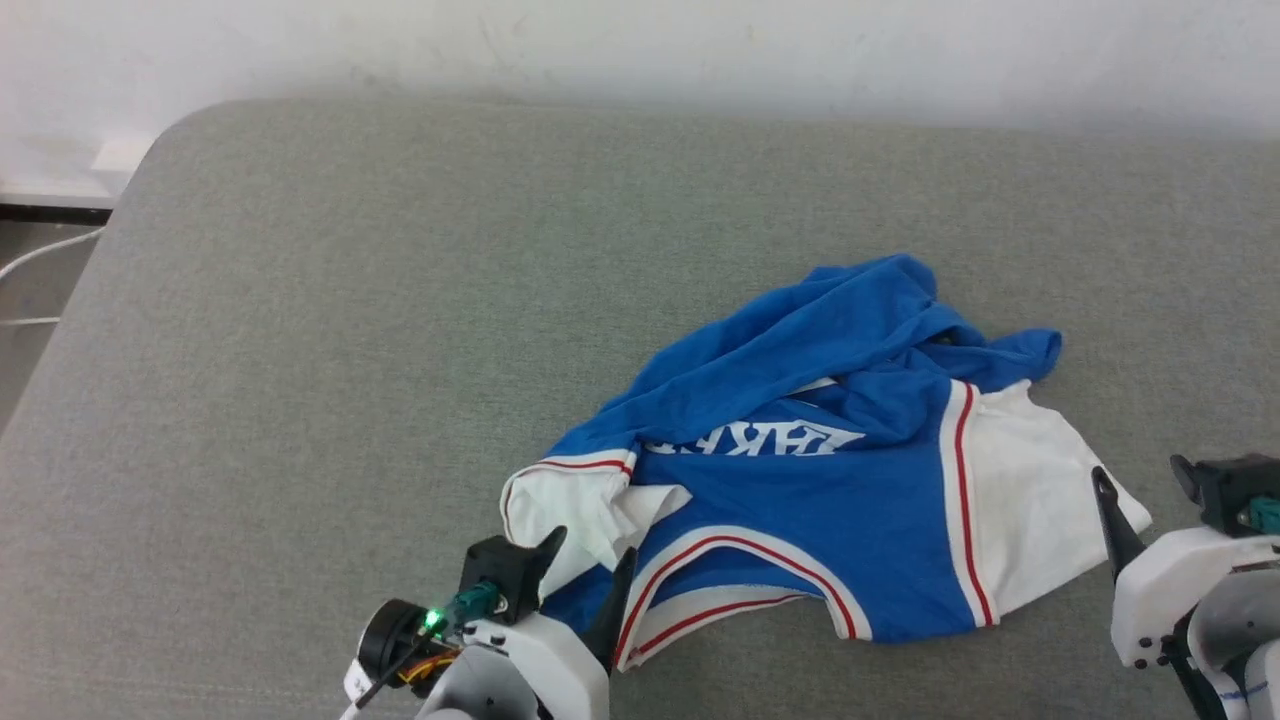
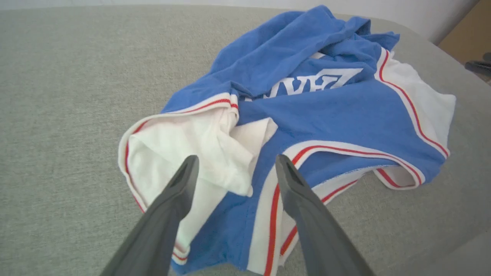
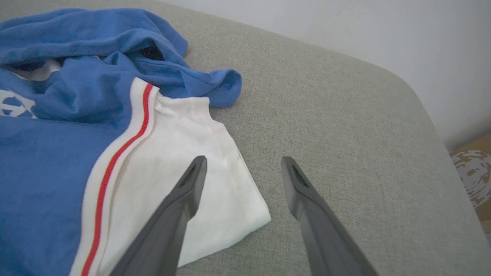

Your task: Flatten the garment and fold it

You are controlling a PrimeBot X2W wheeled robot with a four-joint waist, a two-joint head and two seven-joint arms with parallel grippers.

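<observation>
Crumpled blue jersey (image 1: 830, 500) on grey cushion (image 1: 380, 340). Left gripper (image 2: 236, 160) released, above near-left white sleeve (image 2: 172, 142); right gripper (image 3: 243, 160) released, at edge of right sleeve (image 3: 184, 153).

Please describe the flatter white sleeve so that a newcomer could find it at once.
On the grey fabric surface lies a crumpled blue garment. Its flatter sleeve spreads smooth by the right gripper; the other sleeve is bunched.

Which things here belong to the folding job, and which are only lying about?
Job: shirt, crumpled on the grey pad; left gripper, open; right gripper, open.
Lying about: white cable beside the pad; brown cardboard past its edge.
</observation>
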